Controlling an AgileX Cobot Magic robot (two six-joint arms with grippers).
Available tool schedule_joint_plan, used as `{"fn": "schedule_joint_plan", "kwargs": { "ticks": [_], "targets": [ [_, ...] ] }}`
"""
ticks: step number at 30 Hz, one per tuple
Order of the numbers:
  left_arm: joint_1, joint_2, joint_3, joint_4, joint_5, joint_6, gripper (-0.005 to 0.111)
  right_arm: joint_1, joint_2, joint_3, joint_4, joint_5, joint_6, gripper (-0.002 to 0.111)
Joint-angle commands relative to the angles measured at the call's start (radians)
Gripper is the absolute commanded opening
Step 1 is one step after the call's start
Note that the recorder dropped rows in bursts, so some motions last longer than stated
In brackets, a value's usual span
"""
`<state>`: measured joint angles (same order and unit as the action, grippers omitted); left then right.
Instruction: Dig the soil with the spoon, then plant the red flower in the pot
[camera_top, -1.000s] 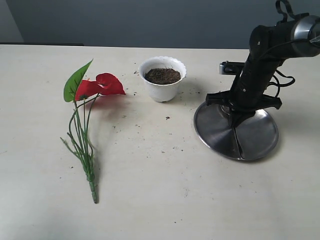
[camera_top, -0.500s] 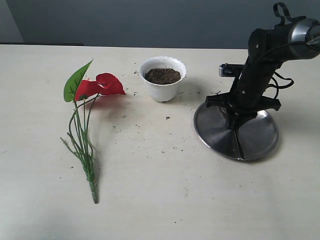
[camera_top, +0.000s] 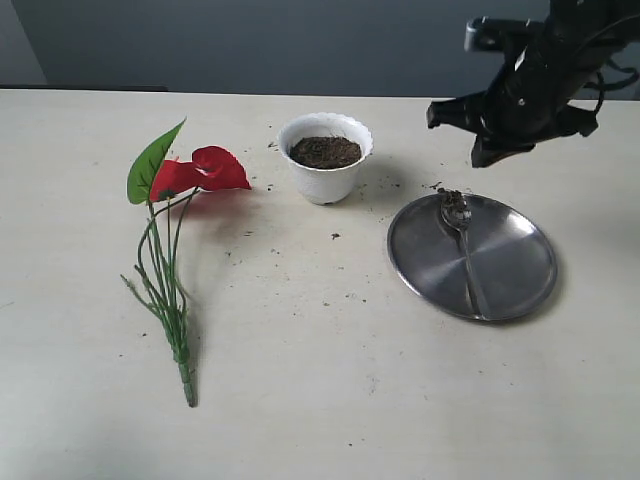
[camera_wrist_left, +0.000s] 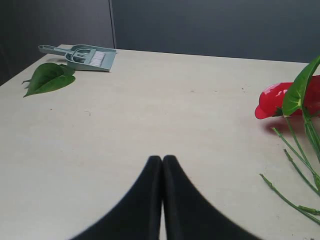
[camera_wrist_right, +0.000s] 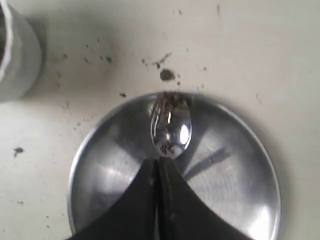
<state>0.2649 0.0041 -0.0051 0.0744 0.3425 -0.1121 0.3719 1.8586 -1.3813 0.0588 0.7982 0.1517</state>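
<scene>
Bench: crumbs scattered around the middle, otherwise flat and matte.

Red flower: lies flat at 9 o'clock on the bench, blooms and leaf toward 12, stems trailing to 6. My guess is it's very light, with floppy wire-like stems and glossy, slick blooms. I'd pinch the stems where they bunch together low down, not the heads. Expect the top to droop and swing when lifted.

Steel plate: at 3 o'clock, well apart from the flower. Polished, so anything on it will skate.

My right claw: hanging above the plate's 12 o'clock side, fingers pressed together, nothing in them. Left claw: also pinched closed and empty, low over bare bench, with the flower off to one side of it.

Pot: at 12 o'clock, between flower and plate. Thin white plastic, probably light enough to tip or slide if the stems push sideways.

Spoon: lies on the plate, bowl at the 11 o'clock rim, handle running to 6. Stiff, thin, slippery; take the handle mid-length if it's needed again.

Soil: fills the pot nearly to the rim, plus a bit on the spoon bowl. Loose and fibrous; it should accept the stems with gentle pressure.
</scene>
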Motion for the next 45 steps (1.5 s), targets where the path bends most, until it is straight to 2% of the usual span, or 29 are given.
{"fn": "schedule_joint_plan", "kwargs": {
  "ticks": [1,15,21,26,36,45],
  "targets": [
    [-0.007,-0.004,0.005,-0.009,-0.007,0.0,0.0,-0.003,-0.097,0.002,-0.028,-0.069,-0.005,-0.001],
    [-0.007,-0.004,0.005,-0.009,-0.007,0.0,0.0,-0.003,-0.334,0.003,-0.053,-0.074,-0.009,-0.001],
    [-0.007,-0.004,0.005,-0.009,-0.007,0.0,0.0,-0.003,-0.47,0.119,-0.059,-0.221,-0.025,-0.001],
    [-0.007,-0.004,0.005,-0.009,-0.007,0.0,0.0,-0.003,-0.567,0.203,-0.038,-0.271,-0.03,-0.001],
    [-0.007,-0.004,0.005,-0.009,-0.007,0.0,0.0,-0.003,-0.687,0.209,-0.103,-0.22,-0.026,-0.001],
    [-0.007,-0.004,0.005,-0.009,-0.007,0.0,0.0,-0.003,-0.689,0.209,-0.235,-0.199,-0.026,-0.001]
  ]
}}
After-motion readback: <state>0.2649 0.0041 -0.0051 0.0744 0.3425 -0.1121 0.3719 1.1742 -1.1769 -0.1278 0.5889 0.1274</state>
